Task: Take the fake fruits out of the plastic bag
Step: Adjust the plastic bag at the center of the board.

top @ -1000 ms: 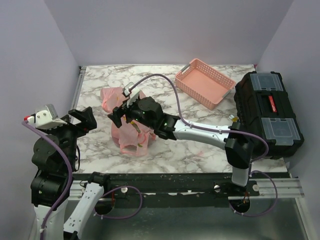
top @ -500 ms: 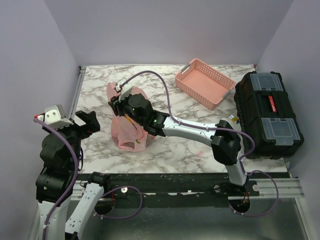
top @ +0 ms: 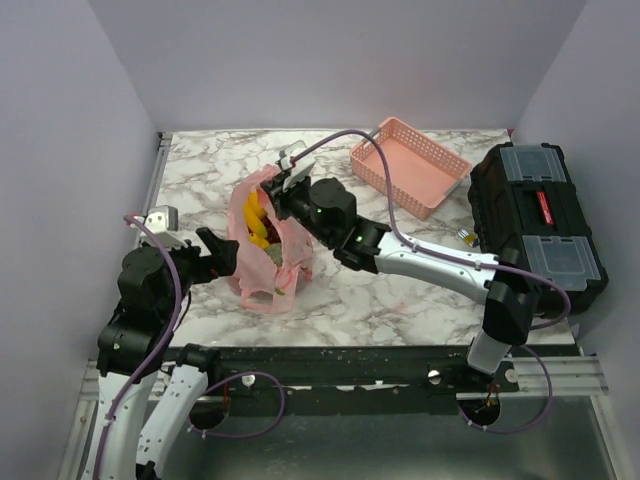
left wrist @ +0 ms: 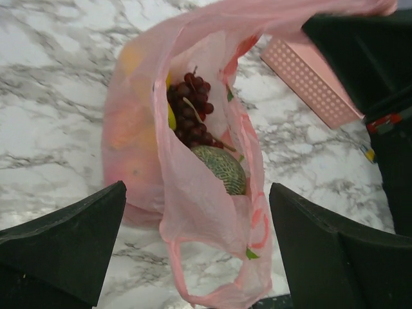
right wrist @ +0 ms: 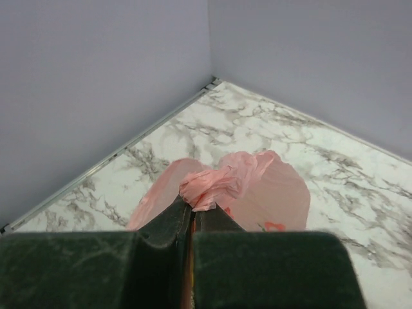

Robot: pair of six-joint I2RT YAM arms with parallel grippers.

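The pink plastic bag (top: 247, 277) stands on the marble table, its mouth held up. My right gripper (top: 281, 186) is shut on the bag's bunched top edge (right wrist: 215, 187). Inside the bag lie fake fruits: a yellow banana (top: 255, 220), a dark grape bunch (left wrist: 191, 111) and a green melon (left wrist: 223, 168). An orange fruit (left wrist: 132, 132) shows through the film. My left gripper (top: 216, 254) hangs open just left of the bag, its fingers (left wrist: 67, 235) both left of the bag's lower end and loop handle (left wrist: 193, 293).
A rigid pink lattice basket (top: 409, 166) sits at the back right. A black toolbox (top: 540, 224) lies along the right edge, with a small yellow item (top: 467, 237) beside it. Purple walls close in the back and both sides.
My right gripper went from open to shut on the bag's top edge and pulled it up and to the right, opening the mouth. My left arm swung right, up to the bag.
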